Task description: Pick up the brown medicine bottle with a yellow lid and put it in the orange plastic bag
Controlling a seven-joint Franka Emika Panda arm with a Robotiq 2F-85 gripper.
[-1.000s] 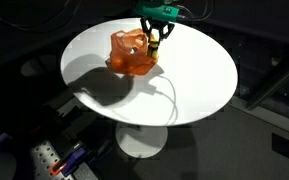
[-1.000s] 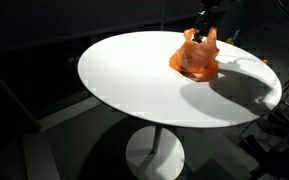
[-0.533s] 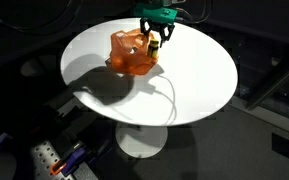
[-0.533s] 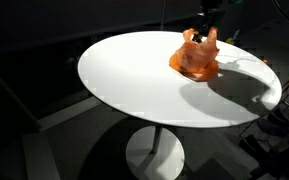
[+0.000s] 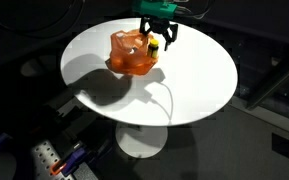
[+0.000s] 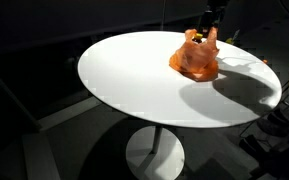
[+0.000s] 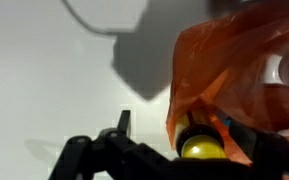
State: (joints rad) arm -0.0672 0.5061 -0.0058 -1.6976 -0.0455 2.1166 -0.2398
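The orange plastic bag (image 5: 131, 54) (image 6: 197, 58) sits crumpled near the far edge of the round white table (image 5: 189, 95) (image 6: 129, 90). My gripper (image 5: 158, 40) hangs just over the bag's open side, and its dark shape (image 6: 208, 20) shows behind the bag. The brown medicine bottle (image 5: 153, 45) stands between the spread jaws. In the wrist view its yellow lid (image 7: 202, 150) sits within the bag's orange folds (image 7: 244, 70). One of the fingers (image 7: 124, 122) stands well clear to the bottle's left; the other is in view at its right, against the bag. The gripper is open.
The table rests on a white pedestal (image 5: 144, 140) (image 6: 154, 155) over a dark floor. The bag lies close to the table's rim. A pale object (image 5: 46, 160) lies on the floor at the lower left.
The jaws have spread from shut on the bottle to open. The bottle stays at the bag's opening and the arm has hardly moved.
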